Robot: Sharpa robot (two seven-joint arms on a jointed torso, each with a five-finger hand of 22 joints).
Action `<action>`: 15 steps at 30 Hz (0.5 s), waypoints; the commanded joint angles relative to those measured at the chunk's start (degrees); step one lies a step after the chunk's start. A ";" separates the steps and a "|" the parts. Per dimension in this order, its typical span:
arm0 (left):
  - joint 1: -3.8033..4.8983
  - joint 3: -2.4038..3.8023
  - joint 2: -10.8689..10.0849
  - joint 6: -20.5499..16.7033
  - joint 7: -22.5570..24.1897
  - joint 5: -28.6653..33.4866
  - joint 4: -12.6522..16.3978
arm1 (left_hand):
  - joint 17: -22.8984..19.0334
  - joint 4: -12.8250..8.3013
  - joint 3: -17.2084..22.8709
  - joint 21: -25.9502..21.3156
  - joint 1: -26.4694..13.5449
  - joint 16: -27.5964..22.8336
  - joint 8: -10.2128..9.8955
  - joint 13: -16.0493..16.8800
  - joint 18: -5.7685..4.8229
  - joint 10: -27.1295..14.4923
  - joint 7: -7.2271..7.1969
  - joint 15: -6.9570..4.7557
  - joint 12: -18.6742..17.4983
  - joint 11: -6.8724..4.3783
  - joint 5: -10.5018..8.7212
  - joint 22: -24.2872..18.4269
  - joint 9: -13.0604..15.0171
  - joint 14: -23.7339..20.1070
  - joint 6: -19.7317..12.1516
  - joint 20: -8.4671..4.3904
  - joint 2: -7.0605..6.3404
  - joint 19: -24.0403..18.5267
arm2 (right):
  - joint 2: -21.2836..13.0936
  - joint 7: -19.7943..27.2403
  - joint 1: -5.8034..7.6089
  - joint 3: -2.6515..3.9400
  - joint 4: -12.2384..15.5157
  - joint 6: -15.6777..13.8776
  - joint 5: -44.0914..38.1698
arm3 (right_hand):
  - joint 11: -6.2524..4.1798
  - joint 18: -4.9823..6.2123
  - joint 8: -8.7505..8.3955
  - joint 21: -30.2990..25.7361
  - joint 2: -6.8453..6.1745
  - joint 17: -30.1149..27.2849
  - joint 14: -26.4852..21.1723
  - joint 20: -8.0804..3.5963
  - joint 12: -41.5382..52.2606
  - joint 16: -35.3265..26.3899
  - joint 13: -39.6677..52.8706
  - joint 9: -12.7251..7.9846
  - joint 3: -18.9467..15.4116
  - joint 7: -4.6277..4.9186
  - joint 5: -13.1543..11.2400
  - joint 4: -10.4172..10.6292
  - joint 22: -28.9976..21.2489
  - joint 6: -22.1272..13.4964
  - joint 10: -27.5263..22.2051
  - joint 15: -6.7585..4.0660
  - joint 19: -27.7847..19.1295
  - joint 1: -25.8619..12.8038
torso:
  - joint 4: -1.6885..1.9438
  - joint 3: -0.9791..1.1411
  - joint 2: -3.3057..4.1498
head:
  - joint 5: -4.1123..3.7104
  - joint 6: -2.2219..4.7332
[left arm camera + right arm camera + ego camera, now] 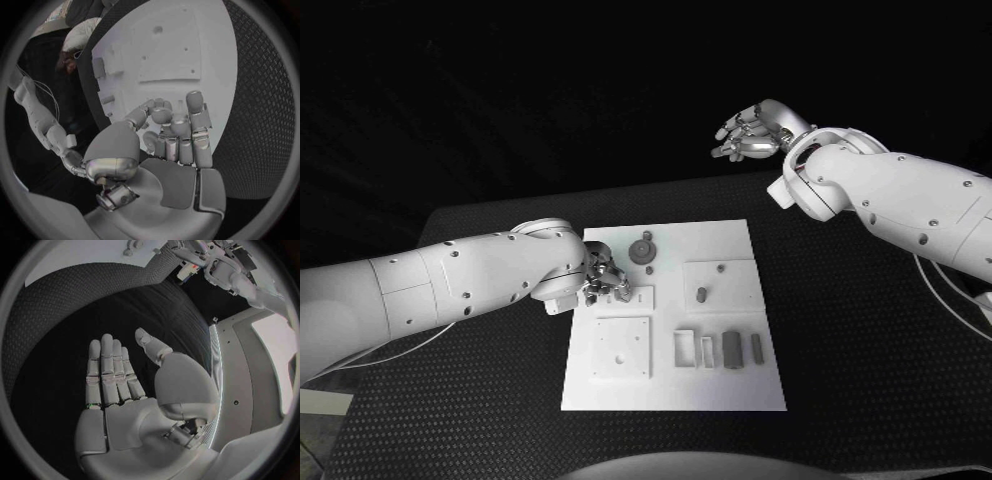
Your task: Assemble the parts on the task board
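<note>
Task board (733, 300): smooth, matt white plate. Counter (877, 380): black, rough woven-looking texture. Left hand (606, 280) and right hand (750, 132): glossy silver metal finish; arms (444, 290): smooth white plastic shells.

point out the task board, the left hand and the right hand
task board (733, 390), head view, bare near corner of the plate
left hand (606, 278), head view, middle of the hand
right hand (134, 395), right wrist view, open palm
</note>
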 commanded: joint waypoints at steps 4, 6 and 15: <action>-0.23 -0.21 0.41 1.74 -0.28 -2.31 0.05 | 0.10 -0.02 0.38 0.35 -0.93 0.36 1.52 -0.01 -0.71 -0.17 -2.81 -0.39 0.46 -0.83 1.17 1.32 4.11 -0.18 12.01 -0.21 0.10 0.51 | 0.04 0.51 0.01 0.03 0.01 0.87 0.24 | 0.20 0.74 -0.17 -0.36 0.25 0.12 0.14 0.39 -0.27 -0.46 -0.22 -0.12 -0.27 0.16 0.17 -0.05 -0.11 -0.44 0.10 0.33 -0.03 0.15 | -0.04 0.02 0.02 | -0.04 -0.01; -0.23 -0.21 0.52 1.78 -0.27 -2.58 0.08 | 0.12 -0.03 0.38 0.41 -1.00 0.42 1.59 0.00 -0.71 -0.08 -2.84 -0.37 0.52 -0.85 1.33 1.32 4.15 -0.13 12.09 -0.19 0.12 0.55 | 0.08 0.50 0.01 0.03 -0.02 0.89 0.24 | 0.20 0.75 -0.17 -0.38 0.24 0.13 0.13 0.40 -0.27 -0.49 -0.26 -0.13 -0.28 0.16 0.17 -0.05 -0.12 -0.44 0.09 0.34 -0.05 0.15 | -0.02 0.00 0.03 | -0.04 -0.03; -0.24 -0.21 0.77 1.50 0.04 -3.15 0.08 | 0.30 0.21 0.33 0.94 -1.58 0.98 2.20 0.05 -0.73 0.71 -3.15 -0.17 0.99 -1.05 2.14 1.34 4.38 0.38 13.00 -0.05 0.36 0.93 | 0.16 0.53 0.01 0.03 -0.07 1.02 0.25 | 0.22 0.77 -0.18 -0.44 0.27 0.18 0.12 0.44 -0.25 -0.61 -0.39 -0.16 -0.30 0.17 0.17 -0.06 -0.14 -0.47 0.06 0.36 -0.08 0.18 | 0.01 -0.01 0.02 | 0.01 -0.06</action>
